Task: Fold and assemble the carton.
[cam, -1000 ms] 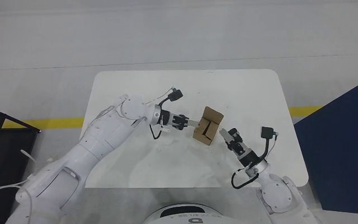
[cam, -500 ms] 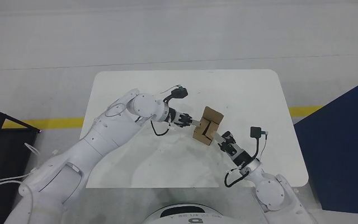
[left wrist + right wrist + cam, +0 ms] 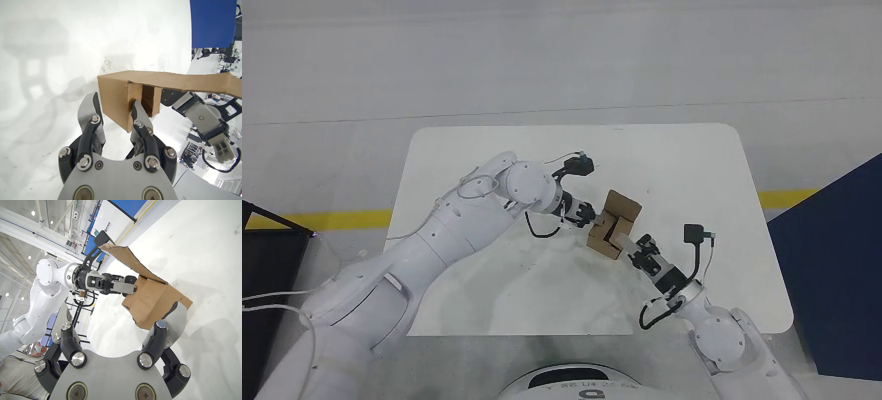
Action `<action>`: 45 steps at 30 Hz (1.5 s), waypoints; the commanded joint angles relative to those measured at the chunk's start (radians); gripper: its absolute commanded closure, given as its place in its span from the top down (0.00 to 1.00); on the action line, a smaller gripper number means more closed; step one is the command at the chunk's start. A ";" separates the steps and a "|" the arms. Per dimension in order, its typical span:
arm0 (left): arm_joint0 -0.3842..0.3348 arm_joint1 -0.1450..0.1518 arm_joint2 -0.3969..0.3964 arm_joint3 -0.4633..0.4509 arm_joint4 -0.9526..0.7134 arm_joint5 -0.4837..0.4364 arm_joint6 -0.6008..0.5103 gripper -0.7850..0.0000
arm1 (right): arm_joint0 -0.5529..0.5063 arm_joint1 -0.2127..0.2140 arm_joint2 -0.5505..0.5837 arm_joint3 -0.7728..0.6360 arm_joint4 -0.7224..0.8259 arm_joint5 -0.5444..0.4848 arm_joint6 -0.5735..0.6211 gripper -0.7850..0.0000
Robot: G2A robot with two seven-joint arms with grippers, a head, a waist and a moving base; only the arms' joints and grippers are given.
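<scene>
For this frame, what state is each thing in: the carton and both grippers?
carton: partly folded, one long flap standing open.
left gripper: closing on a wall of the carton.
right gripper: open, close beside the carton, not gripping it.

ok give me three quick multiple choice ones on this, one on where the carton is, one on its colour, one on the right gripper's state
1. Where is the carton?
A on the floor
B on the table
C on a shelf

2. What colour is the carton?
A white
B blue
C brown

3. How is the right gripper?
A open
B shut on the carton
C shut on nothing

Key:
1 B, the top view shows it resting on the white table.
2 C, it is plain brown cardboard in every view.
3 A, in its own wrist view it stands wide open, clamping nothing.
</scene>
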 commanded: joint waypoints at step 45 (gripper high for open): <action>0.555 0.275 -0.579 -0.548 0.250 -0.140 -0.228 1.00 | 0.167 -0.011 0.004 0.001 0.088 0.024 -0.060 1.00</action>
